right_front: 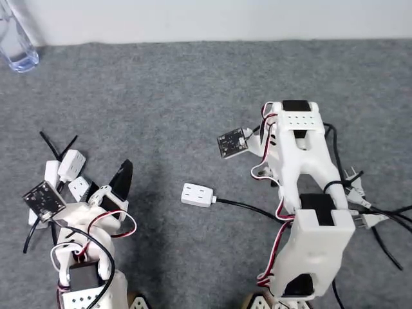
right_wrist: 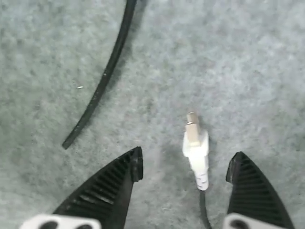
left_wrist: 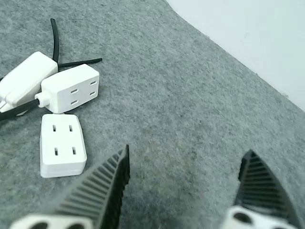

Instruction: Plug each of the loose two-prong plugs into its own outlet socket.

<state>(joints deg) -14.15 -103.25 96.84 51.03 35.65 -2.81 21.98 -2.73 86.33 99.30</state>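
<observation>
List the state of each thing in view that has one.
Left gripper: jaws open, empty.
Right gripper: jaws open over the plug.
Plug: loose on the mat, unplugged.
Centre outlet: sockets empty.
Flat outlet block: sockets empty.
Corded outlet block: sockets empty.

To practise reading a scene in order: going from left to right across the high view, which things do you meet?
Clear container → cluster of white outlet blocks → lone white outlet block → right arm → loose white plugs.
</observation>
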